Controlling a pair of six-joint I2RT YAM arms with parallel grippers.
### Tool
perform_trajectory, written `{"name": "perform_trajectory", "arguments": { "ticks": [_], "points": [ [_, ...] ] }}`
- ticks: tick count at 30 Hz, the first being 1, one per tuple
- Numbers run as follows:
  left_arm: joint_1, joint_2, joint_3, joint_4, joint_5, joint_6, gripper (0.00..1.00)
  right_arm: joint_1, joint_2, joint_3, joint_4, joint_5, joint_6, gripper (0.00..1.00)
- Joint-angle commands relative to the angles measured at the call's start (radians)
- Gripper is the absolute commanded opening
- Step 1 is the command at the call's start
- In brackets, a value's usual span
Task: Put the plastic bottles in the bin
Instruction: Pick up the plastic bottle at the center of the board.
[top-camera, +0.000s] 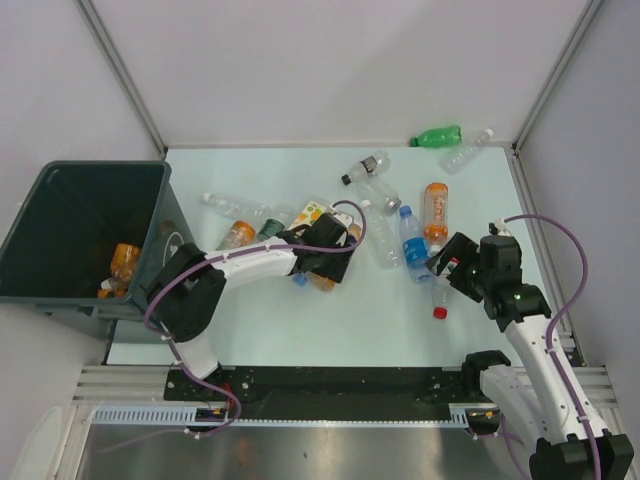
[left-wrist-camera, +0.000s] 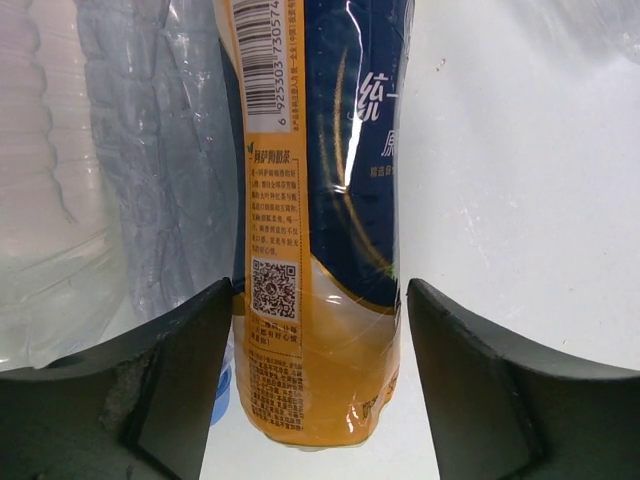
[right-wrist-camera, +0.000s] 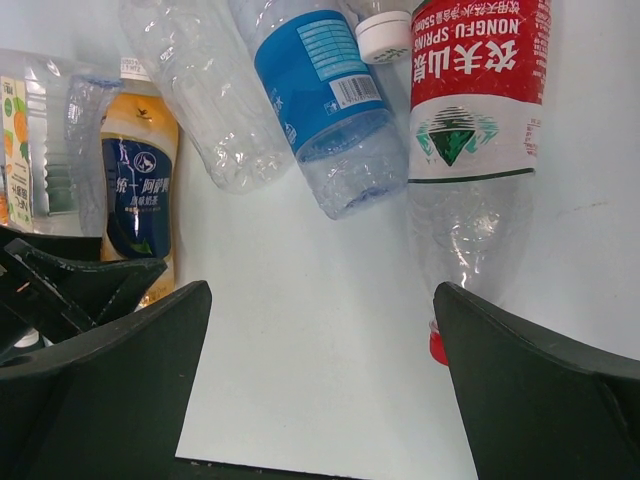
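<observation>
Two grippers are shown at mid-table. On the near right, the right gripper (right-wrist-camera: 321, 290) is held wide apart and empty above the table (top-camera: 300, 330), just beside a red-labelled Nongfu Spring bottle (right-wrist-camera: 470, 110) and a blue-labelled water bottle (right-wrist-camera: 320, 90).

Further in, the left gripper (left-wrist-camera: 319, 290) is set astride an orange drink bottle (left-wrist-camera: 350, 150) with a dark blue label, which lies on its side against crumpled clear bottles (left-wrist-camera: 130, 150). One pad is seen against the label; the other is at, or a sliver off, the opposite flank, so it cannot be told whether the bottle is clamped.

This grasp is judged to be the step in hand. It is best done by closing squarely across the body, firmly enough that the slick film is not let slip, and by lifting straight up so that neighbours are not dragged.

The bin (top-camera: 100, 166) stands at the table's left side, with an orange bottle (top-camera: 123, 262) already inside. A high carry over its thick rim is advised. Farthest, a green bottle (top-camera: 437, 136) lies by the back wall.
</observation>
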Motion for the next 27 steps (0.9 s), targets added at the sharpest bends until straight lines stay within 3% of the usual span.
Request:
{"name": "perform_trajectory", "arguments": {
  "ticks": [1,5,8,20,27],
  "points": [
    [-0.011,-0.001,0.005,0.021,0.006,-0.015,0.72,-0.005,-0.017,0.012,-0.004,0.014,-0.013,1.0],
    [-0.017,-0.024,0.018,0.0,-0.018,-0.011,0.55,-0.005,-0.028,0.011,-0.012,0.019,-0.013,1.0],
    [-0.027,-0.064,0.032,-0.031,-0.063,-0.008,0.52,-0.005,-0.032,0.011,-0.013,0.017,-0.012,1.0],
    [-0.048,-0.277,0.089,-0.172,-0.221,-0.014,0.5,-0.005,-0.049,0.012,-0.02,0.02,-0.007,1.0],
    [-0.047,-0.392,0.233,-0.319,-0.464,0.026,0.52,-0.007,-0.057,0.012,-0.024,0.017,-0.009,1.0]
  ]
}}
